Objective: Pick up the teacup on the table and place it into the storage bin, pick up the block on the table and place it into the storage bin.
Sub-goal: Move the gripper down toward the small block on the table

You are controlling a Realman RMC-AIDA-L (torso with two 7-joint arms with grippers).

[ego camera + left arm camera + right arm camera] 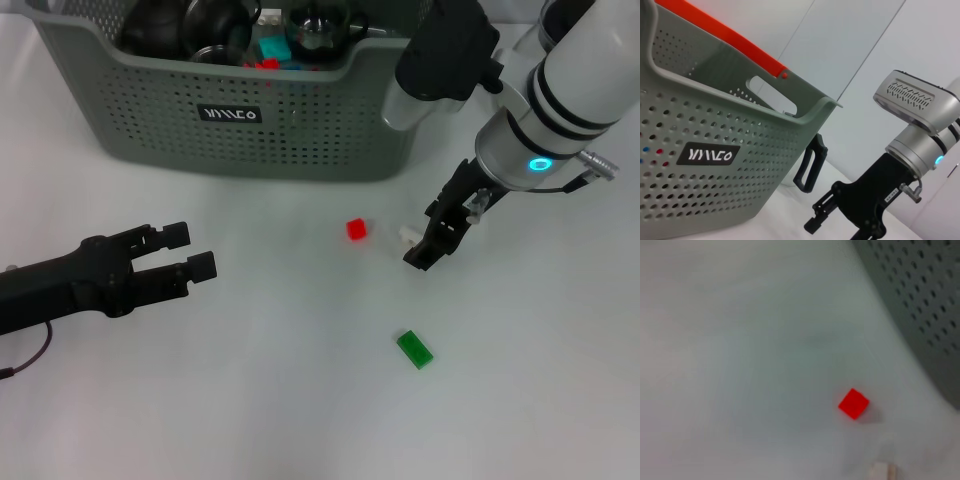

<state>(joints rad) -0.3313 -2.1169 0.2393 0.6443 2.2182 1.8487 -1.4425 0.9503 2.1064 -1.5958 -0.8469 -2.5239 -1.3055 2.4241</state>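
The grey-green storage bin [300,120] stands at the back of the white table, with dark glassware and small coloured pieces inside; I cannot make out a teacup. A red block [356,229] lies in front of the bin, a small white block [408,236] just to its right, and a green block [414,349] nearer me. My right gripper [424,238] hangs low over the table, open, its black fingertips close to the white block. The right wrist view shows the red block [854,403], the white block [882,471] and the bin wall [920,300]. My left gripper [190,250] rests open at the near left.
Seen from the left wrist, a black handle loop [810,162] stands past the storage bin's corner [765,150], with the right arm [910,145] beyond it. An orange strip [730,40] runs behind the bin's rim.
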